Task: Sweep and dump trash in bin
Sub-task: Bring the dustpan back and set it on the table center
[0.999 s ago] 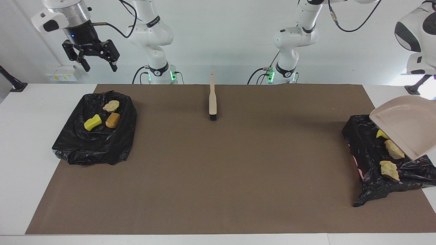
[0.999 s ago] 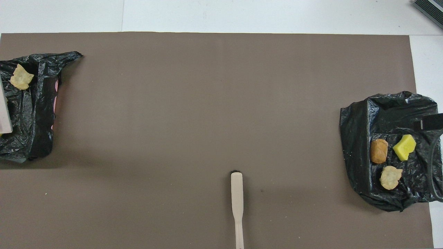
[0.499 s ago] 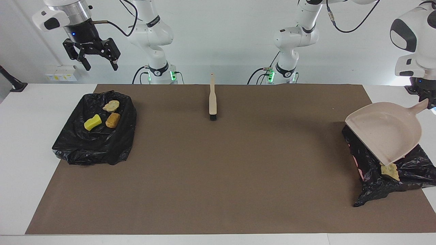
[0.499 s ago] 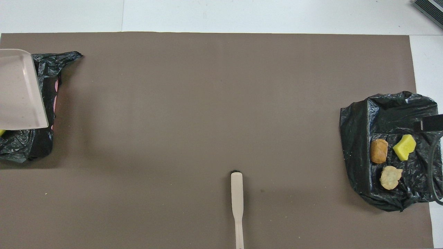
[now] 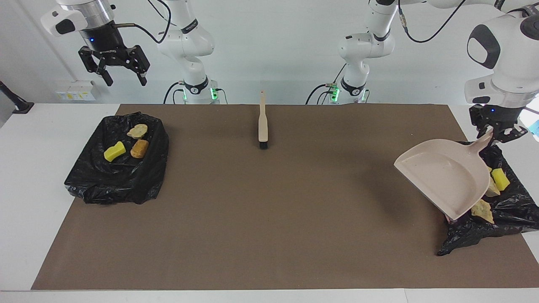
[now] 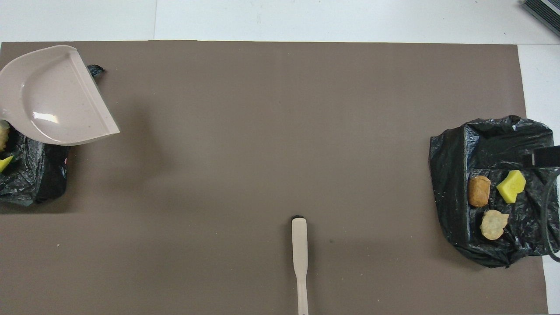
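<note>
L end effector (image 5: 498,134) is clamped on the dustpan (image 5: 442,176) handle; the pan is held empty, tilted, over the black-lined bin (image 5: 505,210) at the L arm's end. Trash (image 5: 500,179) is seen in that bin, approx. three scraps; three more (image 5: 114,151) lie in the second lined bin (image 5: 116,176) at the R arm's end. R end effector (image 5: 114,69) waits above it, fingers apart. Dumping looks done; no scraps are left on the brown mat (image 5: 269,210). Brush (image 5: 262,124) lies near the bases. White surface (image 5: 38,168), plain white wall.

Dustpan (image 5: 446,179) covers part of the bin bag (image 5: 511,206) and its scraps; overhead, that bag (image 6: 26,175) runs off the edge.
</note>
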`<state>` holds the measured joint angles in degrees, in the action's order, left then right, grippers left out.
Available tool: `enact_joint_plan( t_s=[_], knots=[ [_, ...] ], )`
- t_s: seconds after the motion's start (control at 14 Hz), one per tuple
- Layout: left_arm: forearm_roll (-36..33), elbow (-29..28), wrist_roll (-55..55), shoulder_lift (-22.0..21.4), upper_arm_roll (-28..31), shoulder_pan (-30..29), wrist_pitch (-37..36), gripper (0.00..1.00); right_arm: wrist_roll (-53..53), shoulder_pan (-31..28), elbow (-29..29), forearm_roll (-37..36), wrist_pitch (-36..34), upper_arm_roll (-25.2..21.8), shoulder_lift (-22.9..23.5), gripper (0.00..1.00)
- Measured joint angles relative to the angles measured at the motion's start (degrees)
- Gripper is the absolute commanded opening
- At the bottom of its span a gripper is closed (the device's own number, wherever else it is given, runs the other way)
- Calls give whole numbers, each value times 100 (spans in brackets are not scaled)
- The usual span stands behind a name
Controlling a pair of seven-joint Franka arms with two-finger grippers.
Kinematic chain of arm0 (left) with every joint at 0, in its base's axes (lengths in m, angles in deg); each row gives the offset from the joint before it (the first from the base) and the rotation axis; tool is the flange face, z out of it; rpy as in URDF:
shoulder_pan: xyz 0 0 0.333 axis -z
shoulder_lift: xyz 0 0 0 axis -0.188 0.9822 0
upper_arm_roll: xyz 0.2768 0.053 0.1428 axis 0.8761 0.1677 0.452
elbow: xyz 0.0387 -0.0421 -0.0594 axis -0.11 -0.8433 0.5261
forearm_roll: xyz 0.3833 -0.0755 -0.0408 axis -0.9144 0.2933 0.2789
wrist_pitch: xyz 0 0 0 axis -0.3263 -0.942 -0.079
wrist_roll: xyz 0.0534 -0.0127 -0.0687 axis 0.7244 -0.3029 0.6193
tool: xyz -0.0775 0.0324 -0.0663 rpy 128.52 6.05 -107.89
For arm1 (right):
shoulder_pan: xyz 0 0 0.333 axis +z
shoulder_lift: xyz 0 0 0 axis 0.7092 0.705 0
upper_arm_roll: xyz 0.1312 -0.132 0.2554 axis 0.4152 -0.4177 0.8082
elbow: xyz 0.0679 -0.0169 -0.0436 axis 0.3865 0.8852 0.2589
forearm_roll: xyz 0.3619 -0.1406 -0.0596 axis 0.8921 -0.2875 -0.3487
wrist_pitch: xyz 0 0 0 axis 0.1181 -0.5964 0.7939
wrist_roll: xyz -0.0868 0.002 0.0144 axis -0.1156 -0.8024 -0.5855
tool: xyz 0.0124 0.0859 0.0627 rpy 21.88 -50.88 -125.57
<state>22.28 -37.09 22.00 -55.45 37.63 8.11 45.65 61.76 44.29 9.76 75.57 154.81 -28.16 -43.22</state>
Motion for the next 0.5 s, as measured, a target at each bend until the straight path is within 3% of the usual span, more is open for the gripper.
enact_joint_plan(
  t_s=[0.5],
  knots=[
    [668,-890,2779,12,-31,807,522,0,0,-29,11,0,-11,-31,63,100]
  ],
)
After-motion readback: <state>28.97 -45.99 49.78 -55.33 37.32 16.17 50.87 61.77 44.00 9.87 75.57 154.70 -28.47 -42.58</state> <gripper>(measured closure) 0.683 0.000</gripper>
